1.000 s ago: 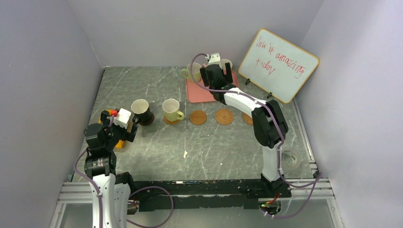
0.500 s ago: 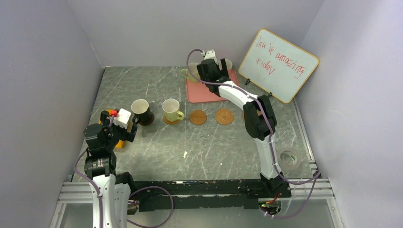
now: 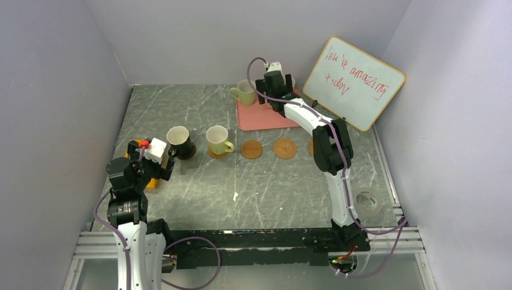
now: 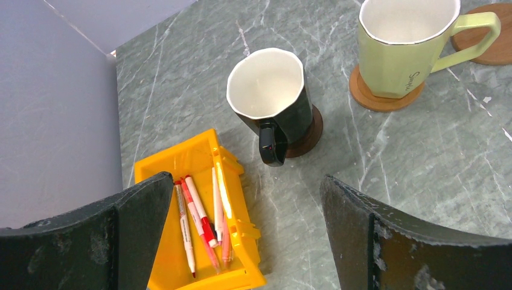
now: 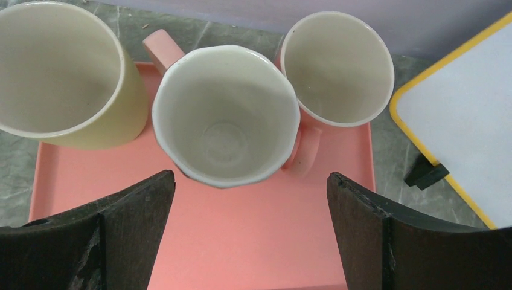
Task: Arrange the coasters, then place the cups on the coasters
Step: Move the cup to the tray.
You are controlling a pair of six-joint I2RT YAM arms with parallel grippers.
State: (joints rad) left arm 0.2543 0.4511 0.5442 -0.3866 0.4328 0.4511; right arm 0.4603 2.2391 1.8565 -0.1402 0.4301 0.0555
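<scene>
5 mugs and 5 round coasters, listed as they stand on a grey marbled table (image 3: 193,109).

1. Dark brown ceramic mug (image 4: 268,99), pale inside: upright on the dark brown round coaster (image 4: 309,136), handle toward the left arm.
2. Pale green faceted mug (image 4: 398,51): upright on an orange-tan woven coaster (image 4: 377,101), just right of item 1.
3. Same row, carrying nothing: first bare coaster (image 3: 252,148), second bare coaster (image 3: 285,148), third bare coaster (image 3: 310,147) (partly hidden behind the right arm).
4. Pink rectangular tray (image 5: 241,254), at the back of the table: holds the middle pale pink mug (image 5: 226,121), the rear pale pink mug (image 5: 335,66) and a second pale green mug (image 5: 60,66) at its left corner, all close together.
5. Left end effector (image 4: 246,181): jaws spread wide, empty, above the table between item 1 and a yellow plastic bin of pens (image 4: 181,169).
6. Right end effector (image 5: 250,176): jaws spread wide, empty, above the middle pale pink mug.
7. Yellow-framed whiteboard (image 3: 353,81), red handwriting, propped beside the tray.
</scene>
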